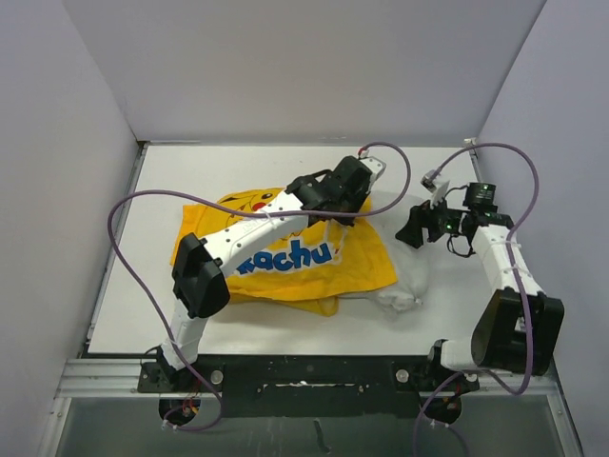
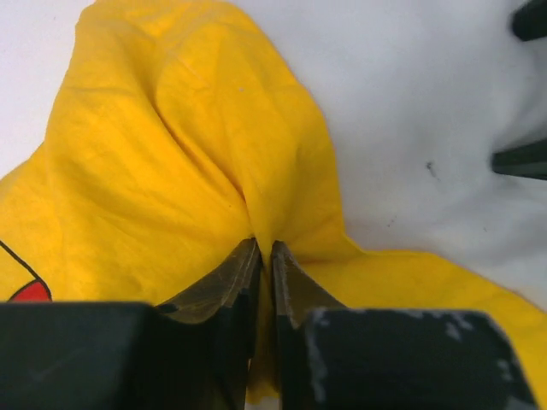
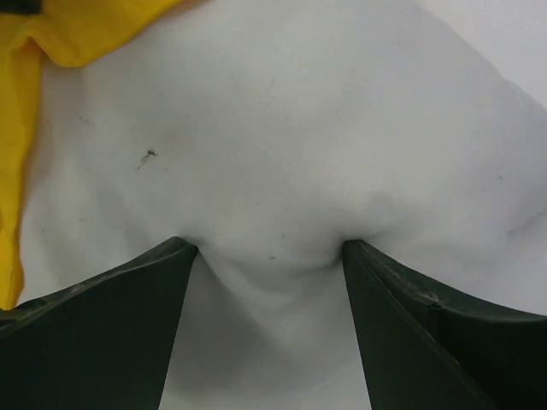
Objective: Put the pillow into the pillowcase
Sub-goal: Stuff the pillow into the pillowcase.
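Observation:
The yellow pillowcase [image 1: 285, 276] lies crumpled at the table's middle left, its blue lettering showing. The white pillow [image 1: 404, 276] lies at its right edge and part of it runs under the yellow cloth. My left gripper [image 1: 335, 217] reaches over the pillowcase; in the left wrist view it [image 2: 265, 249] is shut on a raised fold of the pillowcase [image 2: 171, 154], with the pillow [image 2: 410, 111] just beyond. My right gripper [image 1: 411, 231] is open; in the right wrist view it [image 3: 267, 248] has both fingertips pressed into the pillow [image 3: 282, 128], and the pillowcase edge [image 3: 21, 128] shows at the left.
Grey enclosure walls [image 1: 57, 143] stand to the left, back and right of the white table [image 1: 209, 171]. Purple cables [image 1: 143, 200] loop above both arms. A metal rail [image 1: 304, 376] runs along the near edge by the arm bases. My right gripper's fingers [image 2: 521, 160] show at the left wrist view's right edge.

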Controlling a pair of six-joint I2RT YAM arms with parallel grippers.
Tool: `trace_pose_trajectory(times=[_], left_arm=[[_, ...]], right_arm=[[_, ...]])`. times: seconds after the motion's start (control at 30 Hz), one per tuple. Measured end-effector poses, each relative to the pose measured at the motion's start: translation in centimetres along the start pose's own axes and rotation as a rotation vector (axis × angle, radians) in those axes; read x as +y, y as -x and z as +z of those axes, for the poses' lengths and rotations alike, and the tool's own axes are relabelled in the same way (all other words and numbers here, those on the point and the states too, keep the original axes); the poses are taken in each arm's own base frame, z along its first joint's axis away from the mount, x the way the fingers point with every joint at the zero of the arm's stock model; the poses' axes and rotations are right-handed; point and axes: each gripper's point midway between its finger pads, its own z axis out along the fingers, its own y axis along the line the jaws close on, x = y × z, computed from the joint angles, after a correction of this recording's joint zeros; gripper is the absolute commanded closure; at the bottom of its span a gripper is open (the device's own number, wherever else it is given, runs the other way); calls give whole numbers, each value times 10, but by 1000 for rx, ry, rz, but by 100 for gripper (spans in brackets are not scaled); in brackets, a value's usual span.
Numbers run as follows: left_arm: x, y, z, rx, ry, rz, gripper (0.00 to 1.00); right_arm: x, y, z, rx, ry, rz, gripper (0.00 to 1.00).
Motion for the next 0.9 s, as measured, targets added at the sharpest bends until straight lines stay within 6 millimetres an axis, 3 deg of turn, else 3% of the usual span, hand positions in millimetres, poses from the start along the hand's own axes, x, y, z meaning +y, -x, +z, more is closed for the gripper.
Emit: trace_pose_trajectory(times=[0.1, 0.13, 0.2, 0.23, 0.3, 0.4, 0.47, 0.57, 0.67, 0.73, 0.77, 0.83, 0.9], left_arm=[[-7, 5, -4, -1, -52, 1, 100], [-9, 4, -5, 2, -78, -1, 100], [-18, 4, -3, 3, -155, -12, 100], [-23, 4, -3, -3, -198, -22, 100], [-32, 9, -4, -33, -308, -56, 100], [-49, 40, -19, -120, -463, -113, 100], [-65, 75, -47, -202, -589, -146, 100], [-90, 143, -113, -383, -792, -155, 100], [-112, 176, -172, -532, -1004, -104, 100], [-121, 167, -181, -570, -1083, -86, 100], [-126, 151, -177, -552, -1114, -94, 100], [-132, 106, -152, -487, -1151, -129, 100], [-134, 58, -114, -392, -1149, -187, 100]], right_arm=[[1, -16, 19, 87, 41, -4, 37], [1, -21, 25, 113, 55, 0, 47], [3, -31, 34, 153, 83, 8, 81], [4, -34, 37, 163, 97, 10, 91], [13, -32, 42, 160, 153, 40, 96], [26, -17, 44, 92, 226, 92, 97], [34, 6, 43, -10, 256, 116, 100], [44, 51, 26, -232, 258, 131, 100], [47, 95, -1, -409, 233, 63, 100], [48, 109, -10, -460, 198, -18, 100], [48, 107, -9, -460, 187, -39, 99], [45, 90, 2, -418, 191, -41, 97], [39, 64, 18, -333, 233, 27, 89]])
